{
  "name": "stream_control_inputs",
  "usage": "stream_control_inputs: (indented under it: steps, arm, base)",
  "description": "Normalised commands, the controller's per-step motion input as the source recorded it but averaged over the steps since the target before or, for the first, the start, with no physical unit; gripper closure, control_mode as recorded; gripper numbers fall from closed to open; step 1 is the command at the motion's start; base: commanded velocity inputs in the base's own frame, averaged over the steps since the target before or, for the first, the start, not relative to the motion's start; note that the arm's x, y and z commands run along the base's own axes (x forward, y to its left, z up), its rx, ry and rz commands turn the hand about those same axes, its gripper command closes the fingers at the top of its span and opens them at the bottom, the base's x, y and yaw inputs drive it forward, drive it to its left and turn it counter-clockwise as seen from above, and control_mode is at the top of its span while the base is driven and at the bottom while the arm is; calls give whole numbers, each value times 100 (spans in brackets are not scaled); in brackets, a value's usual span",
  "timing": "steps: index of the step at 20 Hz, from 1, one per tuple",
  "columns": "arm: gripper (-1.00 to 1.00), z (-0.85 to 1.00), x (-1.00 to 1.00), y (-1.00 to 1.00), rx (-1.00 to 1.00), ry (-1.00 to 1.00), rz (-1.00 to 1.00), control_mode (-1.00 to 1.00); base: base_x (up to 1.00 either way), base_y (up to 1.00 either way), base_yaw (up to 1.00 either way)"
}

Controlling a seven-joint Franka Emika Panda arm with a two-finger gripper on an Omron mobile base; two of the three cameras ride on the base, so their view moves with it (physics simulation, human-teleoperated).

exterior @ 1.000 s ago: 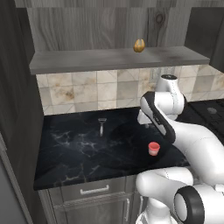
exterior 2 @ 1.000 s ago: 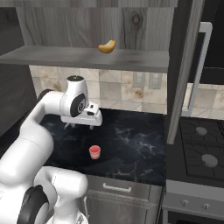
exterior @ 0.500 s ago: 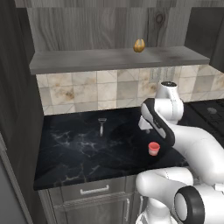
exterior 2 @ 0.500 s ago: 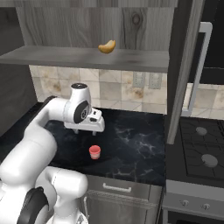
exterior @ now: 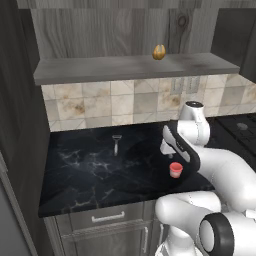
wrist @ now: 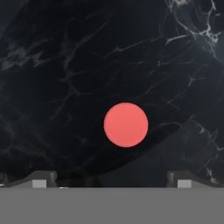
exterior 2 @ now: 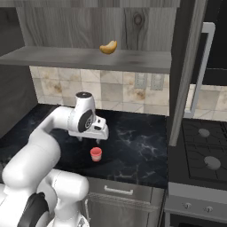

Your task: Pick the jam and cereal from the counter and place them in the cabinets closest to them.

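Even, diffuse rendered lighting, moderately dim, without visible source. Soft broad shadow on the black worktop (wrist: 65, 65) around the red jam (wrist: 126, 124) in the hand view. No glare. Slightly soft, low-resolution rendering throughout; no edge distortion, no motion blur.

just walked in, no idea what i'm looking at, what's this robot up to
The white arm is working over the counter. Its gripper hangs open right above the jam, a small red jar standing near the counter's front edge. In the hand view the jam's round red top sits just ahead of the two fingertips. Nothing is held yet. A golden-brown crescent-shaped thing sits on the cabinet shelf above.
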Motion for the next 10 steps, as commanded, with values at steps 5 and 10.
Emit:
stream_control_inputs:
  steps: [5,10]
  arm:
    - [-100,-27,1,-4,0,0,0,-100]
    - [-100,-25,4,-4,0,0,0,-100]
  base:
    - [0,0,0]
    - [0,0,0]
